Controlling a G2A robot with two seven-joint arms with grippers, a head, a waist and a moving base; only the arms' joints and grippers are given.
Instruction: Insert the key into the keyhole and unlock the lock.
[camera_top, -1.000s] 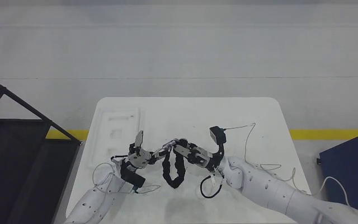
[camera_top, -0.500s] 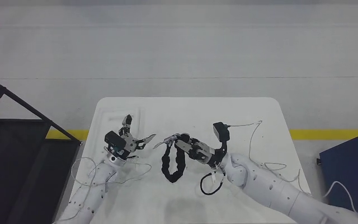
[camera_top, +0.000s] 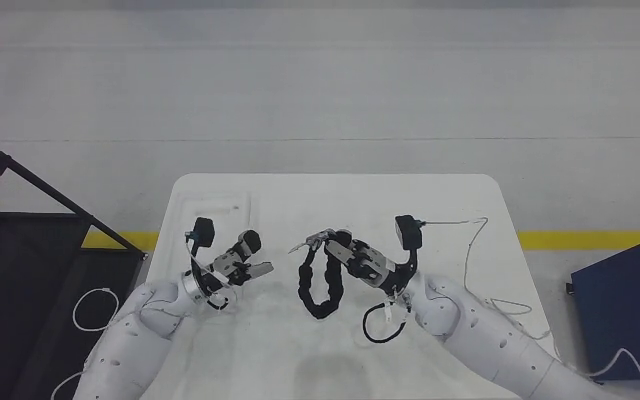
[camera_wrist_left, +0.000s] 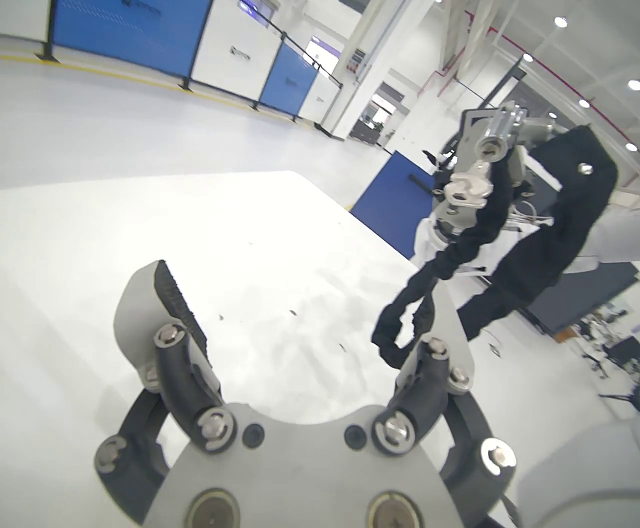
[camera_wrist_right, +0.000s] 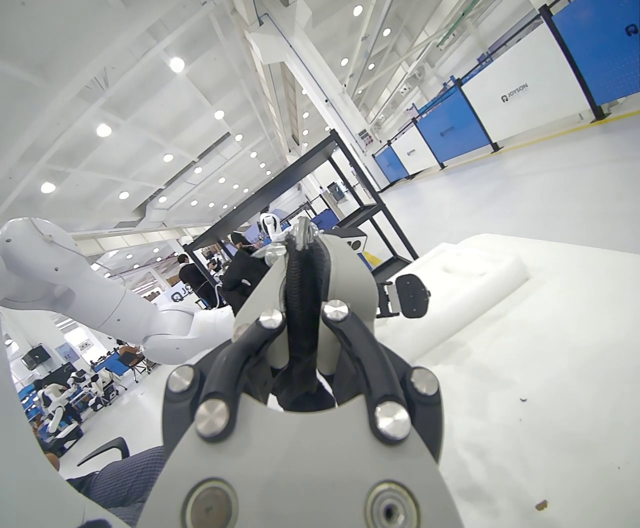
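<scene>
1. Tabletop (camera_top: 450, 220): white, both my arms over it.
2. Lock (camera_top: 322, 285): black-sleeved chain, head end up in my R pincer (camera_top: 328, 243), clenched tight; loop hangs twd tabletop.
3. L pincer (camera_wrist_left: 300, 290): released, hovering near lock, not touching.
4. Key (camera_wrist_left: 467, 187): sticking out of lock's metal head.

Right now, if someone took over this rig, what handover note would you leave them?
Left gripper: fingers open, empty, above the table.
Right gripper: shut on the black chain lock, held up, loop hanging down.
A key sticks out of its silver head; whether it is fully inserted, I cannot tell.
Done: lock grasped.
Left to do: confirm insertion, turn the key, unlock.
</scene>
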